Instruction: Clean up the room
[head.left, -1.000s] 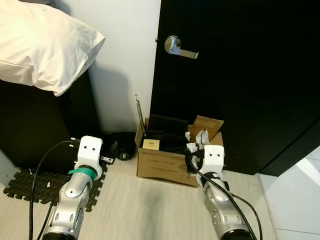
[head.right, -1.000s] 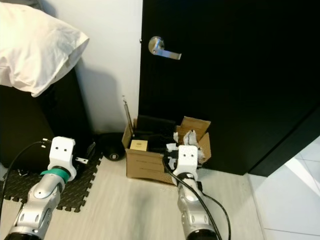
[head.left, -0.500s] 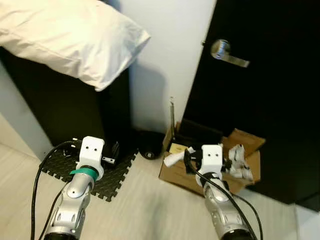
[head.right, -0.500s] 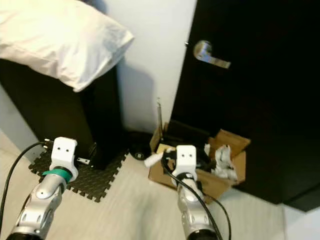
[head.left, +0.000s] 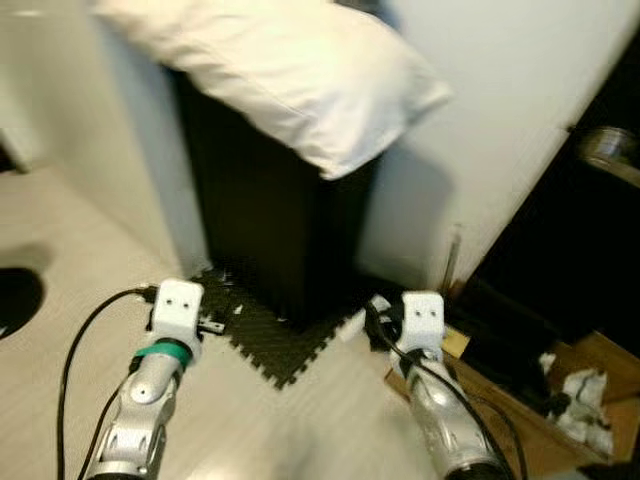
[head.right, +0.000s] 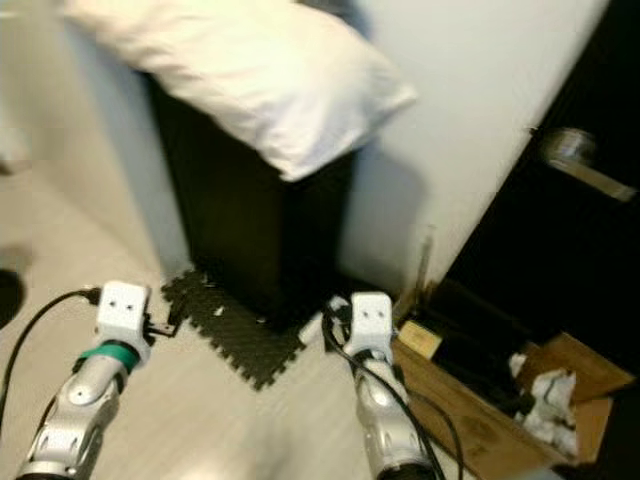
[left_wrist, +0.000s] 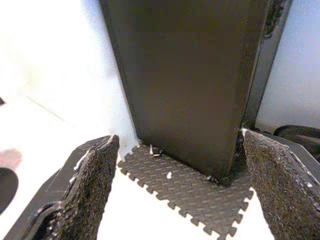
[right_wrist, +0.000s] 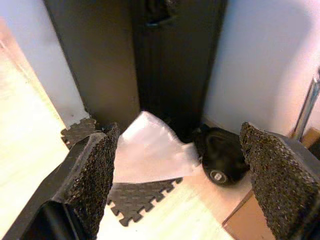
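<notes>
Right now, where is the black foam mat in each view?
Left eye view: black foam mat on the floor between the two arms, at the black cabinet's foot.
Right eye view: same place.
Left wrist view: mat under the cabinet's corner.
Right wrist view: mat partly behind a white sheet.
Shared landmark: the black cabinet.

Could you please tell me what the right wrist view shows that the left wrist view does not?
Right wrist view: a white sheet, a black ball, a metal rod and a cardboard corner. Left wrist view: white scraps on the mat. Shared: the black cabinet, foam mat and pale floor.
</notes>
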